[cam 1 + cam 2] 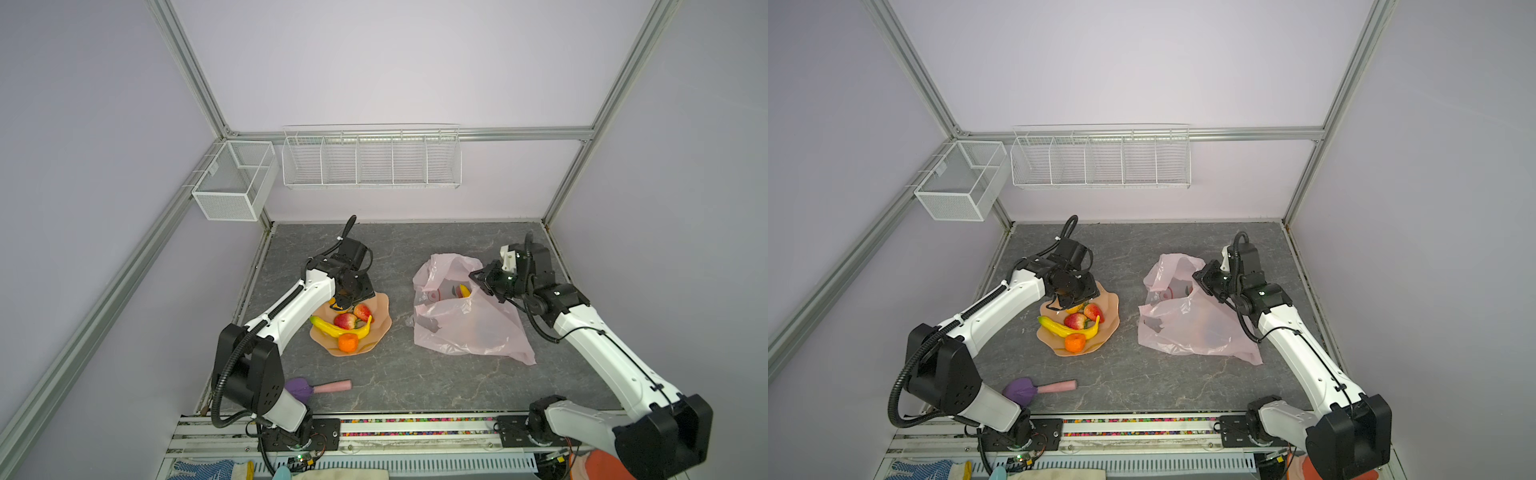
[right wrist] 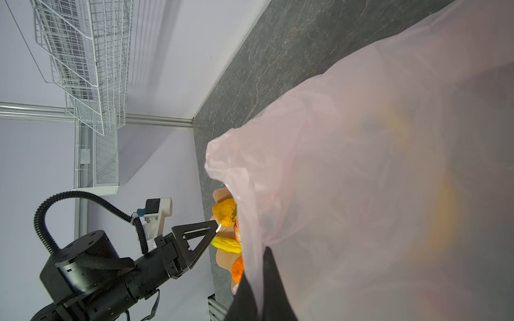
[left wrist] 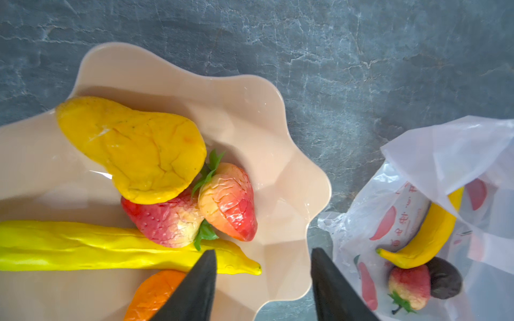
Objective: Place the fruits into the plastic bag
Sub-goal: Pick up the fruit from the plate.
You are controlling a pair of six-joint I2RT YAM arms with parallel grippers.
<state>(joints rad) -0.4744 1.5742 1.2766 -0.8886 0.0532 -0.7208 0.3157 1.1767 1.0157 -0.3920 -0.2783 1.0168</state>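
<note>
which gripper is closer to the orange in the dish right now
Left. The left gripper hangs open above the dish, where the orange sits by the near rim; the right gripper is across the table, shut on the plastic bag.

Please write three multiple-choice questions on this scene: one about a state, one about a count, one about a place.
1. The right gripper is: A) wide open B) shut on the bag C) out of view
2. How many strawberries lie on the dish? A) none B) one C) two
3. Where is the orange? A) on the dish B) in the bag C) beside the dish
Answers: 1 B, its jaws pinch the bag's edge. 2 C, two lie side by side at the dish's middle. 3 A, it rests near the dish's front rim.
</note>
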